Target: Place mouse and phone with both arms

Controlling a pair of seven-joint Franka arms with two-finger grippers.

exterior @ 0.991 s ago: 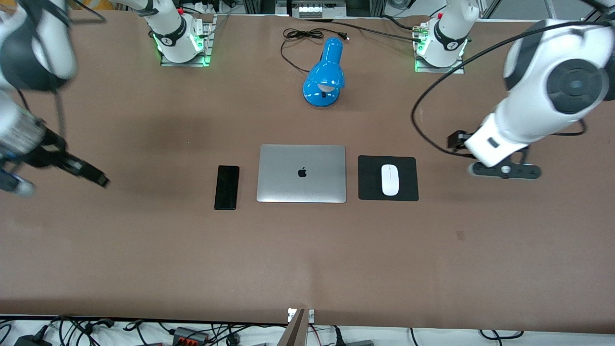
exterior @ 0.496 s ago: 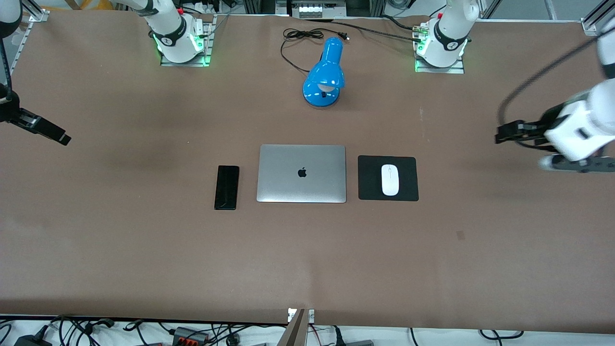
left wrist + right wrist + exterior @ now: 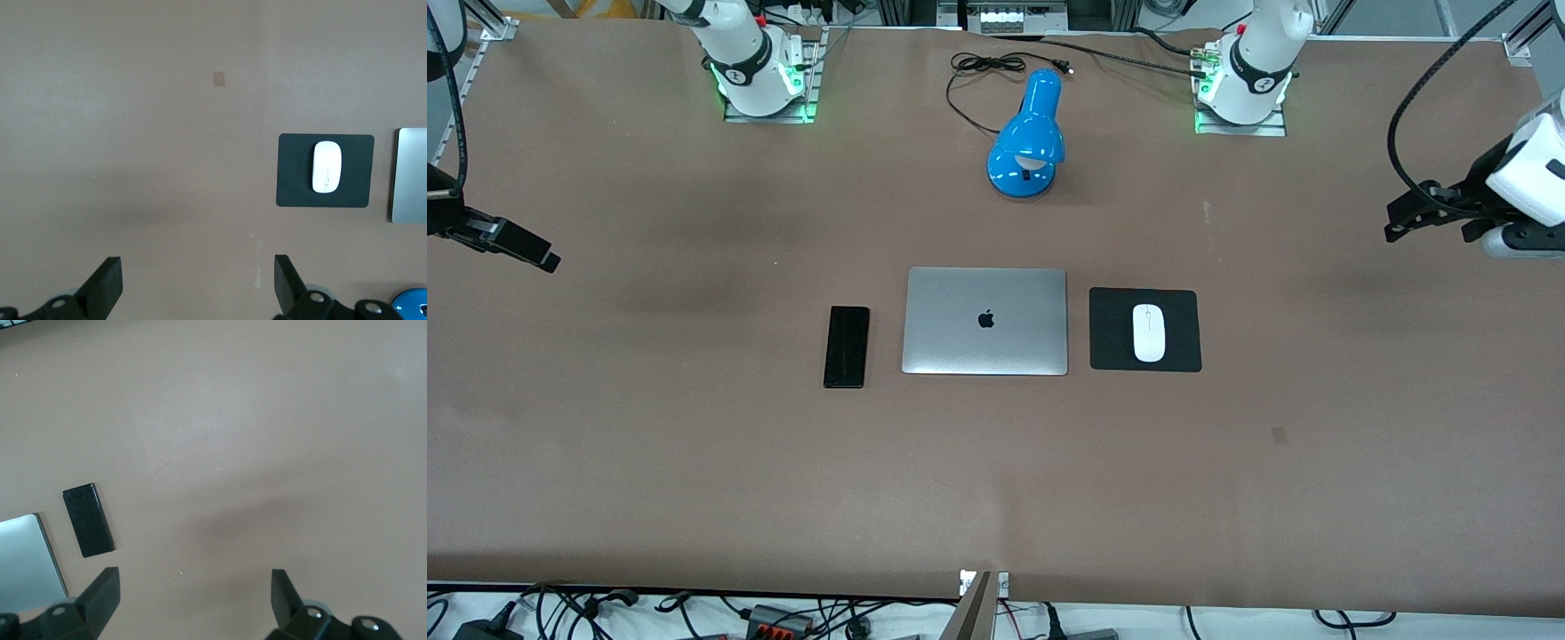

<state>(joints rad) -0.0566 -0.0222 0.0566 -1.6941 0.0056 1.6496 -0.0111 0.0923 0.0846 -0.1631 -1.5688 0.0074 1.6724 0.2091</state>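
Front view: the closed silver laptop [image 3: 985,321] lies mid-table, the phone [image 3: 846,347] flat beside its edge toward the right arm's end, the white mouse [image 3: 1148,332] on a black mouse pad [image 3: 1112,331] toward the left arm's end. A blue desk lamp [image 3: 1028,138] sits near the edge along the bases.

Left wrist view: the left gripper [image 3: 197,285] hangs over bare table at its end, fingers spread, empty.

Right wrist view: the right gripper [image 3: 193,601] likewise, spread, empty.

Counter: broad flat brown counter [image 3: 694,444].
Centre: closed silver laptop [image 3: 984,321].
Toward right arm's end: slim black phone [image 3: 846,347] just beside the laptop.
Toward left arm's end: black square mouse pad [image 3: 1112,347] just beside the laptop.
Farther from the front camera: blue desk lamp [image 3: 1027,139] with black cord [image 3: 974,67].
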